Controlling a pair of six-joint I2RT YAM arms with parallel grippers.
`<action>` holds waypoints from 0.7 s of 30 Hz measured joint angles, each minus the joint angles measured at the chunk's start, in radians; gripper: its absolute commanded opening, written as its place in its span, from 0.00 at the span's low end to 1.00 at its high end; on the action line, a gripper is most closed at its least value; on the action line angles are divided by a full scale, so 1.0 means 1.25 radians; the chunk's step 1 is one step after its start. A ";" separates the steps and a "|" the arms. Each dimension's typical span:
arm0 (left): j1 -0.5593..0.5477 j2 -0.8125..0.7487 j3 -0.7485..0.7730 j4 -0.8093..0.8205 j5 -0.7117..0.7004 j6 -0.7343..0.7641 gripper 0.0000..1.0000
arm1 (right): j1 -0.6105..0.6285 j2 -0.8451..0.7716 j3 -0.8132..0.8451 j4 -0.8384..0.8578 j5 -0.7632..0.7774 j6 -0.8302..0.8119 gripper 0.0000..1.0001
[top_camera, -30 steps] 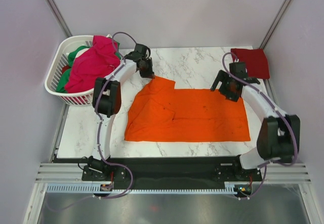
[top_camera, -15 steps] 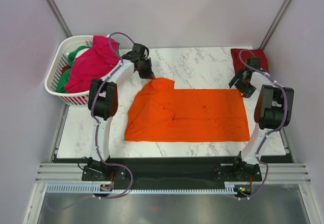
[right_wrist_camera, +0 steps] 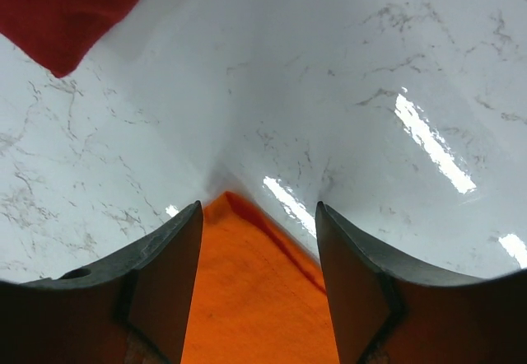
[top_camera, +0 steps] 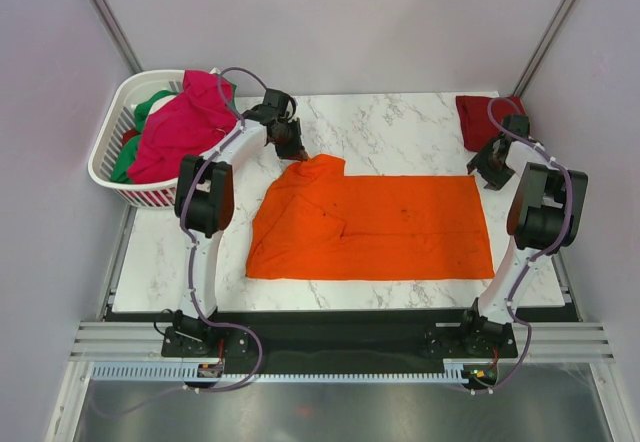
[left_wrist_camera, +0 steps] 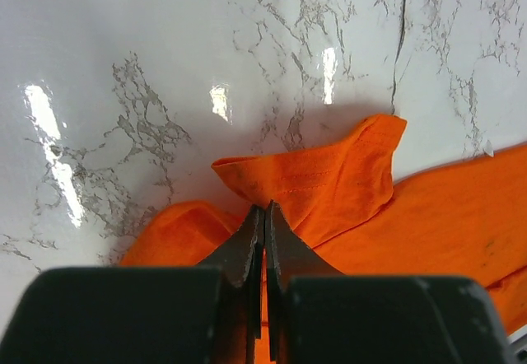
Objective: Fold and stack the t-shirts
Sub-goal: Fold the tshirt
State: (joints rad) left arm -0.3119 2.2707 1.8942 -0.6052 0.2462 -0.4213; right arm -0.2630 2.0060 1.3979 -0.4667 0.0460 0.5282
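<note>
At the far edge, your L gripper [left_wrist_camera: 263,216] is pressed shut, pinching the orange t-shirt [top_camera: 375,227]. R gripper [right_wrist_camera: 257,209], fingers spread, straddles its far-right corner. Go lower before closing, catch both layers.

- A table [top_camera: 400,132] with a glossy white marble top and thin grey veins; bright streaks of light reflect off it in both wrist views.
- A thin dark line [left_wrist_camera: 400,43] runs across the marble in the left wrist view.
- A white slatted plastic basket [top_camera: 150,197] sits at the table's far left corner.
- Plain pale lilac-grey walls [top_camera: 330,22] close the space on three sides, with a slanted metal post [top_camera: 105,12] at each far corner.
- A black strip [top_camera: 340,320] runs along the table's near edge.
- Just nearer lies a ribbed aluminium rail [top_camera: 340,342], then a white slotted strip [top_camera: 330,370].
- A dull grey metal sheet [top_camera: 330,412] fills the bottom of the top view.
</note>
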 measured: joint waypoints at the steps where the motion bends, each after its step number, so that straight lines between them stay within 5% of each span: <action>1: 0.000 0.000 0.000 0.000 0.000 0.000 0.02 | -0.002 0.001 0.000 0.003 -0.004 0.002 0.64; 11: 0.000 0.000 -0.003 0.000 -0.001 0.000 0.02 | 0.016 0.005 -0.001 0.034 -0.049 0.000 0.54; 15: 0.000 -0.001 -0.004 0.000 -0.005 0.000 0.02 | 0.029 0.005 -0.006 0.037 -0.054 -0.004 0.32; 16: 0.000 -0.001 -0.004 0.000 -0.005 0.000 0.02 | 0.032 0.005 -0.008 0.037 -0.055 -0.005 0.17; 18: 0.000 -0.001 -0.004 0.000 -0.006 0.000 0.02 | 0.036 0.005 -0.013 0.038 -0.053 -0.008 0.01; 21: 0.000 -0.003 -0.007 0.000 -0.008 0.000 0.02 | 0.037 0.005 -0.016 0.038 -0.034 -0.009 0.00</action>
State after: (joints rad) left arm -0.3122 2.2673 1.8858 -0.6052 0.2367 -0.4213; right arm -0.2165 2.0117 1.3785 -0.4191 0.0040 0.5163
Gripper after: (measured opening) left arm 0.030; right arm 0.016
